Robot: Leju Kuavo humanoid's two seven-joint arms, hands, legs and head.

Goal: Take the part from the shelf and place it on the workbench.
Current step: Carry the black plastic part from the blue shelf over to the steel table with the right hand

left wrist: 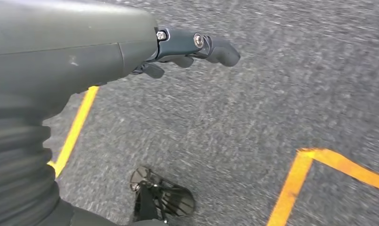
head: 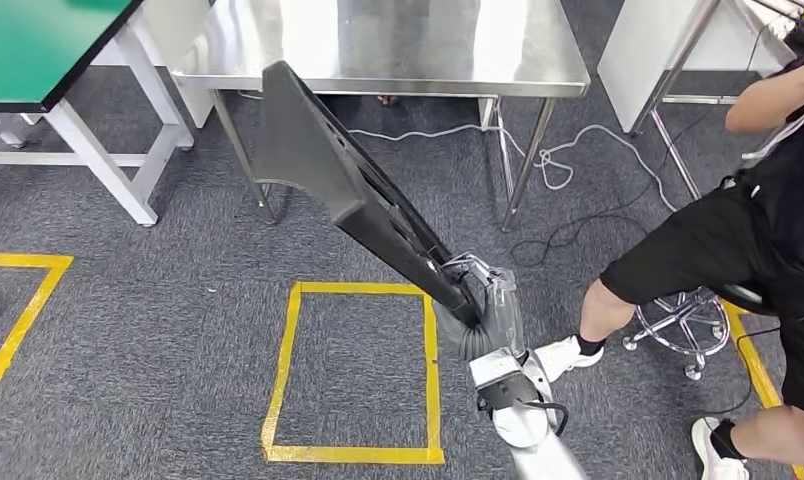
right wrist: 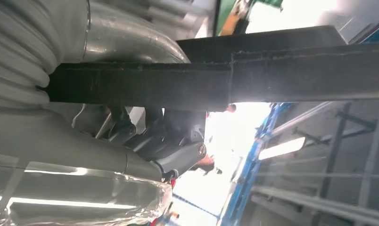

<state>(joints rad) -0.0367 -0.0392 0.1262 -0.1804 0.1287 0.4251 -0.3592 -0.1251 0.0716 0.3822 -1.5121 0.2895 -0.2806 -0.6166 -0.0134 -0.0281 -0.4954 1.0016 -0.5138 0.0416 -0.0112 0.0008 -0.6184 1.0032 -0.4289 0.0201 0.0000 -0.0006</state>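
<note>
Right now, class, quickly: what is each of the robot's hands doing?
Left hand: holds nothing, fingers loosely apart over the carpet.
Right hand: grips the long black part.

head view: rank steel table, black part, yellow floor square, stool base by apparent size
1. steel table, cut off by the frame
2. black part and yellow floor square: too close to rank; the part is nearer the camera
3. stool base
</note>
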